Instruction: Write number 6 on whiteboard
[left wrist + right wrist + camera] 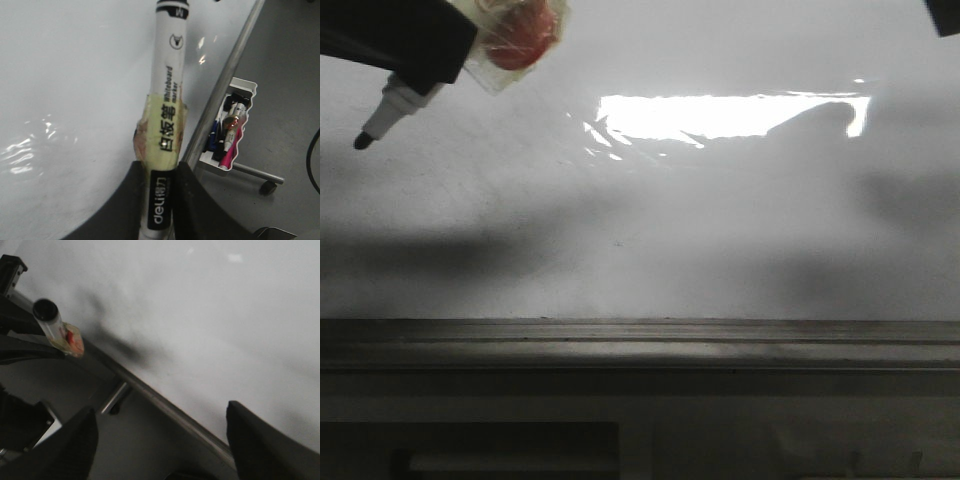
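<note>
Left arm up in the top-left corner of the front view, left gripper [159,210] clamped tight on a Deli whiteboard marker [167,120] with yellowish tape wrapped round its barrel. The black tip [364,140] angles down and left, uncapped; whether it touches the whiteboard [720,230] can't be told. Board surface shows glare and shadows only, with the number 6 not drawn on it. Grey ledge [640,340] runs along the bottom. Right gripper [160,440] hangs with its fingers [260,440] spread wide apart, nothing between them, near the board's metal edge [165,405]. Beside the frame, a white tray [232,135] holds spare markers
</note>
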### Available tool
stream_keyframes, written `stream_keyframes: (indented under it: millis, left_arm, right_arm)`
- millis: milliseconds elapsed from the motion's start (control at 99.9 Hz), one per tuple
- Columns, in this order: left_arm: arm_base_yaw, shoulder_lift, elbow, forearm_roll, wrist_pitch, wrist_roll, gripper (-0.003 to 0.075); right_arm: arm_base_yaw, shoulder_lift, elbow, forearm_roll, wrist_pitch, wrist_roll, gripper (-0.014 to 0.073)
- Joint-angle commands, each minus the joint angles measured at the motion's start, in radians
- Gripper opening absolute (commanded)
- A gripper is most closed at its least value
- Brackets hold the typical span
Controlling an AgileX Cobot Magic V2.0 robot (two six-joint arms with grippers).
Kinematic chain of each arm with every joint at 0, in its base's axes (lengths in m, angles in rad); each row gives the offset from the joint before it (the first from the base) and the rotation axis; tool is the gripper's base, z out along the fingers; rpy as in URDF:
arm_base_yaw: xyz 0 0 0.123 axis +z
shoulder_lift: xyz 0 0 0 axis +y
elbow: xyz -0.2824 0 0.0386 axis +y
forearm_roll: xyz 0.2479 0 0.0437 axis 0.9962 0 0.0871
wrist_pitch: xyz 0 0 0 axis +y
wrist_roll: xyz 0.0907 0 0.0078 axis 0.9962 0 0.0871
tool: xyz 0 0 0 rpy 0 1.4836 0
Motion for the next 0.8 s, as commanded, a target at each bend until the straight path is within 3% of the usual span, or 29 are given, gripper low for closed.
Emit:
stream_keyframes:
  millis: [0, 290, 530, 620, 790]
  left_arm:
    - [-0.050, -0.014, -0.036, -0.019, -0.068, 0.002, -0.0020]
    - [-0.075, 0.009, -0.036, -0.007, -0.086, -0.003, -0.0020]
    - [-0.075, 0.009, -0.036, -0.005, -0.101, -0.003, -0.0020]
    - [-0.075, 0.009, -0.036, -0.005, -0.112, -0.003, -0.0020]
    - [-0.075, 0.009, -0.036, -0.005, -0.115, -0.003, -0.0020]
  right_arm:
    - [0.036, 0.077, -0.100, 0.064, 0.053, -0.023, 0.0487]
    - [0.202, 0.279, -0.312, 0.078, 0.075, -0.023, 0.0487]
    - [0.256, 0.372, -0.370, 0.083, 0.098, -0.023, 0.0481]
    - [0.264, 0.388, -0.370, 0.085, 0.103, -0.023, 0.0388]
    - [0.273, 0.390, -0.370, 0.104, 0.103, -0.070, 0.0097]
